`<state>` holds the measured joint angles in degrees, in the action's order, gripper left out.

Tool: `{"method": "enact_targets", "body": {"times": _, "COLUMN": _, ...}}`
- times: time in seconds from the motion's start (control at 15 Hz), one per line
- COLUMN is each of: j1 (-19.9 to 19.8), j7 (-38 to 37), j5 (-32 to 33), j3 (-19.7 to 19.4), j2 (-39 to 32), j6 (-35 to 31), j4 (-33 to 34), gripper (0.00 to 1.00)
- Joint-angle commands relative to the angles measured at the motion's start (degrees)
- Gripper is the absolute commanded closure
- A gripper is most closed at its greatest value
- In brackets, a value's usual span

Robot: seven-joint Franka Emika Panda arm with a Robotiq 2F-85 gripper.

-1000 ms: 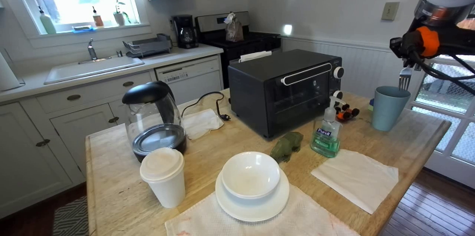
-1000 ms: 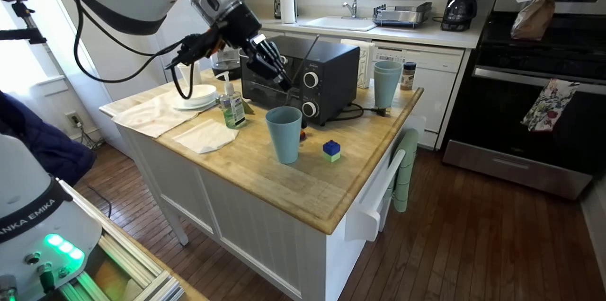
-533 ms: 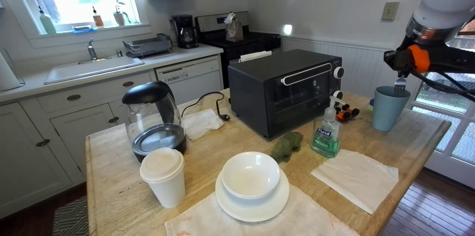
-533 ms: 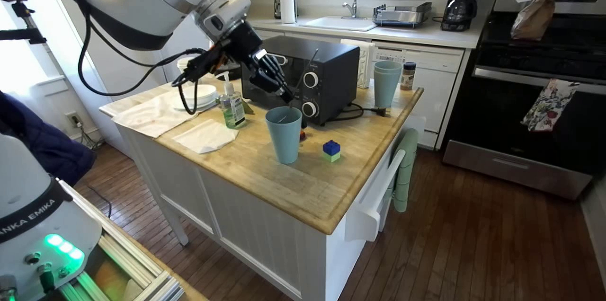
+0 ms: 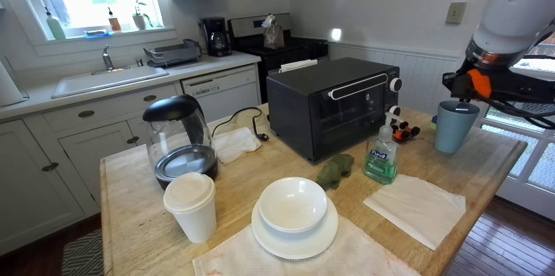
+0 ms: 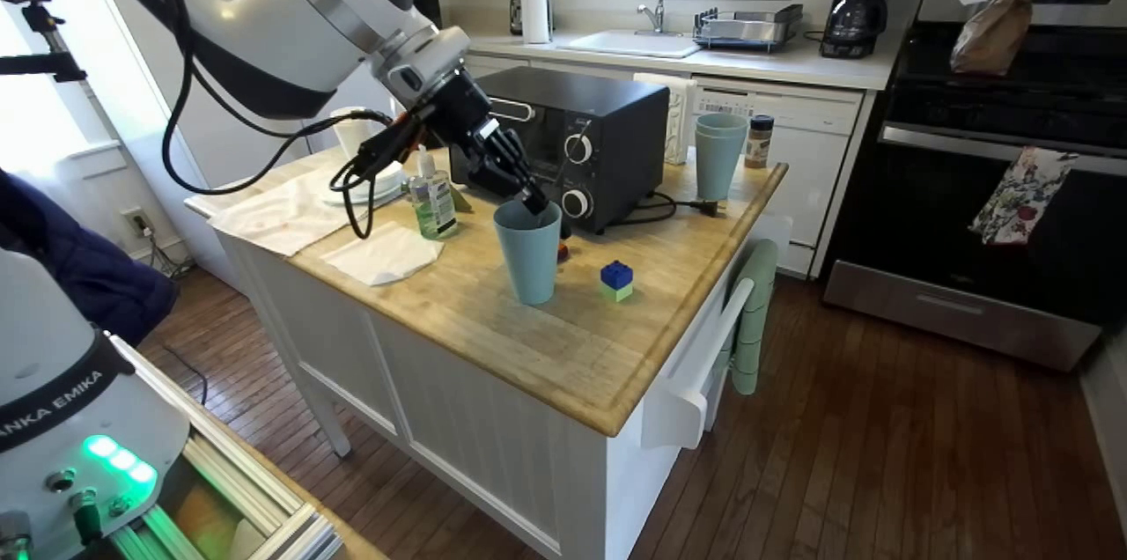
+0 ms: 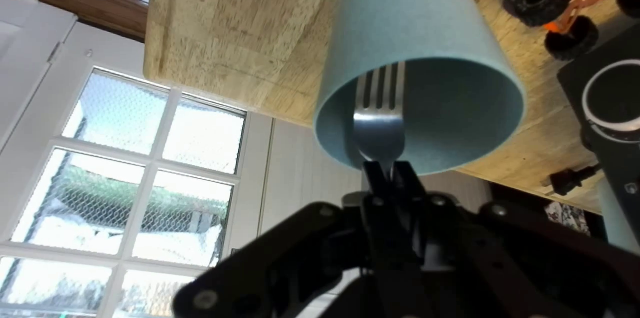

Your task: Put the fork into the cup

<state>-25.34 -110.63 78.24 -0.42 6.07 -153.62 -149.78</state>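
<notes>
The present step looks like insertion: the fork [image 7: 378, 133] sits tines-first in the mouth of the cup [image 6: 526, 265], which stands upright on the surface [image 6: 577, 349]. The hand [image 7: 385, 167] is clamped on the fork just behind its head, so release is not yet done. The next move likely calls for lowering the head deeper, then parting the jaws and lifting clear without tipping the cup. The tines point down into the cup, and its wall hides their tips; whether they touch the inside, I cannot tell. The long axis is tilted rather than upright: in an exterior view, the thin handle slopes up from the hand, seen against the oven [image 6: 621, 133].
</notes>
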Motion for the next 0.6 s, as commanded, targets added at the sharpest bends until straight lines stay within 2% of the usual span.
{"method": "enact_targets", "body": {"times": 0.0, "j1": -0.08, "j7": -4.69, "j5": 3.49, "j3": 0.18, "j2": -3.26, "j6": -0.72, "j4": 2.01, "gripper": 0.98}}
{"method": "enact_targets", "body": {"times": 0.53, "j1": 0.41, "j7": -6.13, "j5": 3.40, "j3": 0.53, "j2": -6.13, "j6": -0.60, "j4": 3.03, "gripper": 0.98}}
